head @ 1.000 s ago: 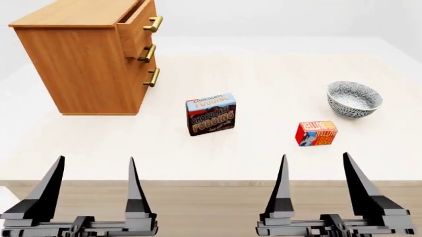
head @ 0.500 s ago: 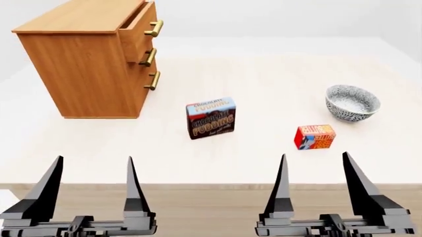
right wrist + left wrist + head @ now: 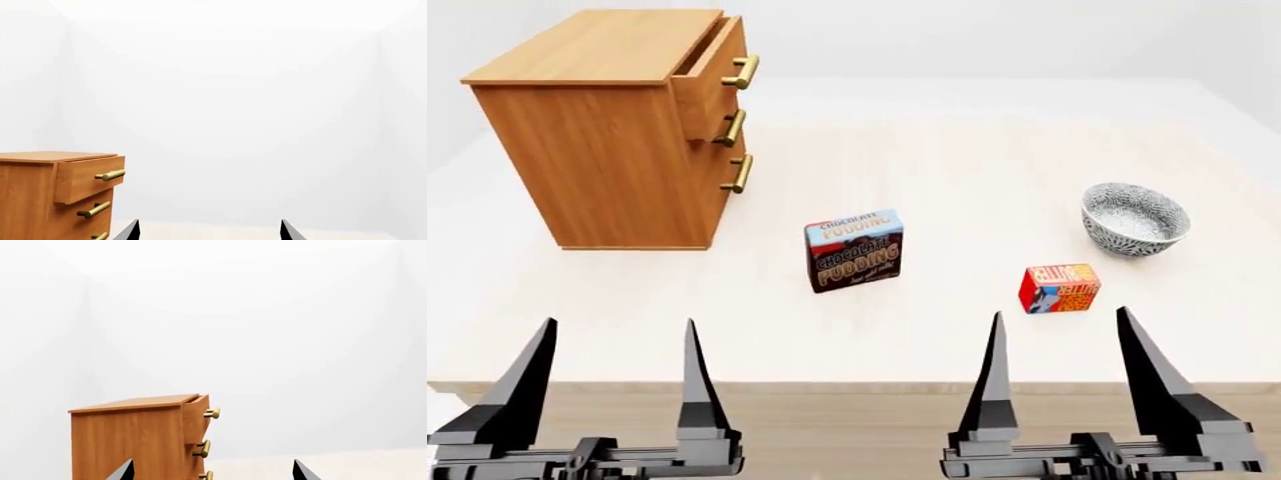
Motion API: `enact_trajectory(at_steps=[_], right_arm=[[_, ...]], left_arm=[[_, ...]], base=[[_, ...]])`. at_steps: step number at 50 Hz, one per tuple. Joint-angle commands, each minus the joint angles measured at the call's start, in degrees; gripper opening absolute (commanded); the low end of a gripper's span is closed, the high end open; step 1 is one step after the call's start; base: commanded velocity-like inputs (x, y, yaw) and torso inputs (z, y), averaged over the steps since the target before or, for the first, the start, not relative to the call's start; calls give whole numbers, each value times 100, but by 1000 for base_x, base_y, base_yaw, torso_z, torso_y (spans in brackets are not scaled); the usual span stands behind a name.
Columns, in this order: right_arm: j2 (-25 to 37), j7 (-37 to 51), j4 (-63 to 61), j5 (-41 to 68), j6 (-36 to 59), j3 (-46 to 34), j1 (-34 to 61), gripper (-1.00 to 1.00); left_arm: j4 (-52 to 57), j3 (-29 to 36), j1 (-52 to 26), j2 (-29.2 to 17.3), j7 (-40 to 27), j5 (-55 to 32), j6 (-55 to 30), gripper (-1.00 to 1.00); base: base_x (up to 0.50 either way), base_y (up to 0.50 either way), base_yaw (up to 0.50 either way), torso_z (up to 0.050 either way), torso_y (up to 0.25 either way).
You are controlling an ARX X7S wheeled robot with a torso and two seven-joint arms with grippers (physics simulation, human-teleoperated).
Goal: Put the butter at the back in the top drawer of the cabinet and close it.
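Everything has slid lower in my head view, yet the butter [image 3: 1060, 288] sits untouched near the bowl [image 3: 1134, 219], both grippers [image 3: 614, 385] [image 3: 1065, 375] released, top drawer [image 3: 713, 62] slightly ajar.

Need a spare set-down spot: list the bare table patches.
Bare: between the cabinet and bowl behind the pudding box; the front strip before both boxes. Tighter: the gap between butter and bowl.

pudding box [image 3: 854, 250], patterned bowl [image 3: 1134, 219], table [image 3: 961, 160]
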Motion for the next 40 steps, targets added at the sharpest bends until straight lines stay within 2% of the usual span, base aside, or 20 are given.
enact_trajectory(at_steps=[1, 10, 12, 40], right_arm=[[44, 54, -12, 9, 2, -44, 5, 100], [81, 92, -27, 59, -45, -46, -4, 100], [78, 96, -47, 121, 87, -29, 28, 100], [197, 193, -119, 124, 151, -124, 49, 100]], left_arm=[[-28, 36, 0, -52, -53, 12, -2, 100], [-65, 48, 10, -87, -88, -30, 88, 100], [-70, 46, 27, -94, -94, -59, 136, 100], [-16, 128, 54, -196, -192, -89, 165, 100]], base=[[0, 0, 0, 50, 0], [0, 0, 0, 50, 0], [0, 0, 0, 0, 0], [500, 0, 0, 0, 0]])
